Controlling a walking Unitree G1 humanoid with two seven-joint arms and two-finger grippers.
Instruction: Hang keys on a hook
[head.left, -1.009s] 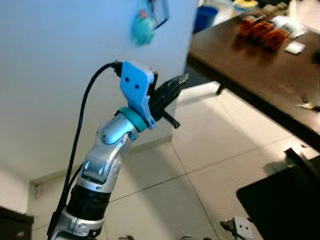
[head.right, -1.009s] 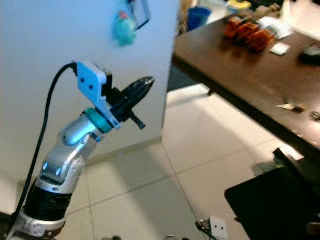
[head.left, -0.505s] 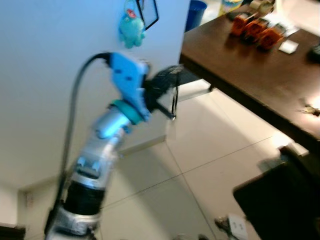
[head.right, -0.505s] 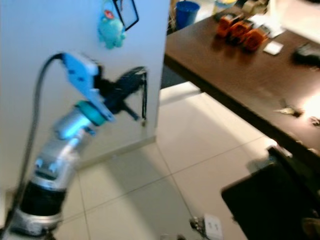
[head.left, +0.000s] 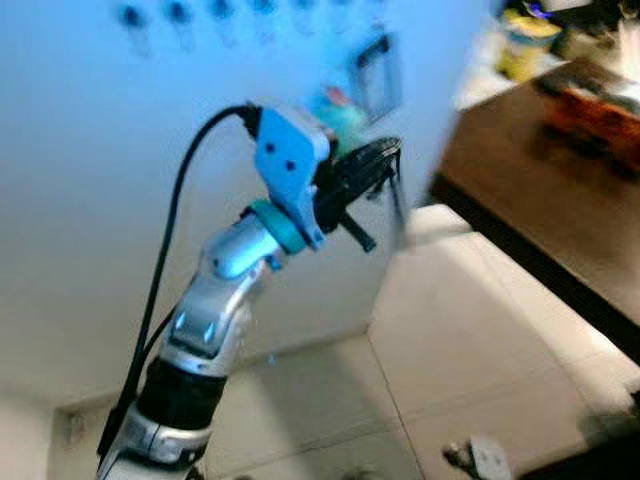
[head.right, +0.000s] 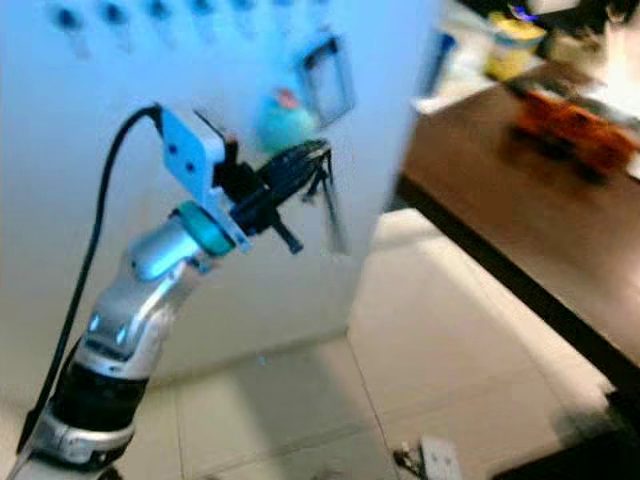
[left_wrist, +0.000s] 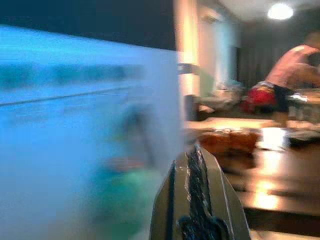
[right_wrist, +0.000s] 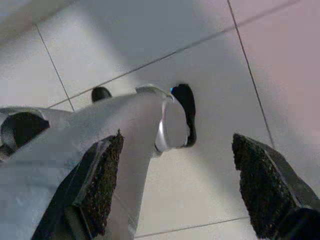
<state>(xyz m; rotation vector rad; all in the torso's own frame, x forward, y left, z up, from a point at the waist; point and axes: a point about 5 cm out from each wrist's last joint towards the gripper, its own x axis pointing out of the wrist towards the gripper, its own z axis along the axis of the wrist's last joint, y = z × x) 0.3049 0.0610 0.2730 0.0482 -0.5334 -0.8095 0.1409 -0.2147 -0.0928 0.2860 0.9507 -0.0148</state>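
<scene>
My left gripper (head.left: 383, 157) is raised in front of a pale wall, its black fingers shut on the keys (head.right: 327, 203), which dangle from the fingertips as a thin dark blurred strand. A row of dark hooks (head.left: 180, 13) runs along the top of the wall, above and to the left of the gripper. A teal plush charm (head.right: 283, 118) and a black rectangular loop (head.right: 328, 70) hang on the wall just behind the fingertips. In the left wrist view the shut fingers (left_wrist: 199, 200) point along the blurred wall. My right gripper (right_wrist: 180, 185) hangs open over the tiled floor.
A dark brown table (head.left: 540, 190) with orange things (head.right: 565, 135) on it stands to the right, its edge close to the wall's corner. A small white object (head.left: 485, 460) lies on the pale floor tiles. A person (left_wrist: 295, 70) stands far behind the table.
The camera has swung left and up, bringing the row of hooks into view. My left gripper, still holding the keys, now sits right in front of the teal charm.
</scene>
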